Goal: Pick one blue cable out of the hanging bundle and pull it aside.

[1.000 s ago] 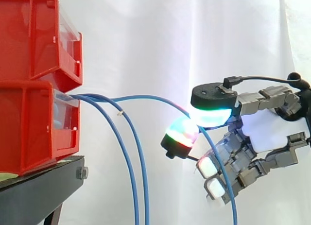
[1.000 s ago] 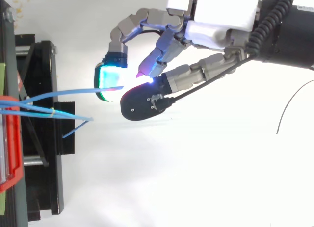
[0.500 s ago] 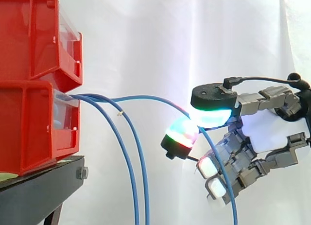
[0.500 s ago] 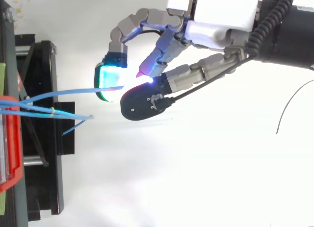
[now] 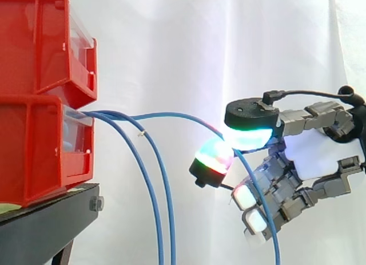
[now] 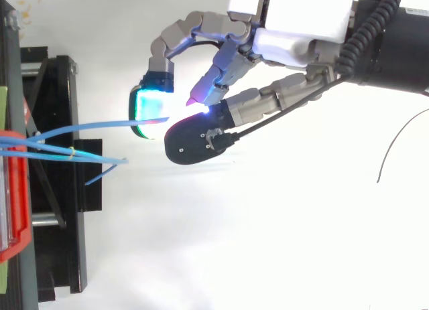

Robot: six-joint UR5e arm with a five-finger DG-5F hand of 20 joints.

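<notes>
from the bins [image 5: 46, 105] on the left, two blue cables [image 5: 166, 196] hang down, while a third cable [image 5: 171, 114] arcs out to the right, well apart from them, into the hand [image 5: 311, 156]. there it sits pinched between two glowing pads [image 5: 213, 156], with the other fingers loosely curled below. nothing has shifted over the last second, so the hand is simply holding, and the pull aside looks paused or already done.
</notes>
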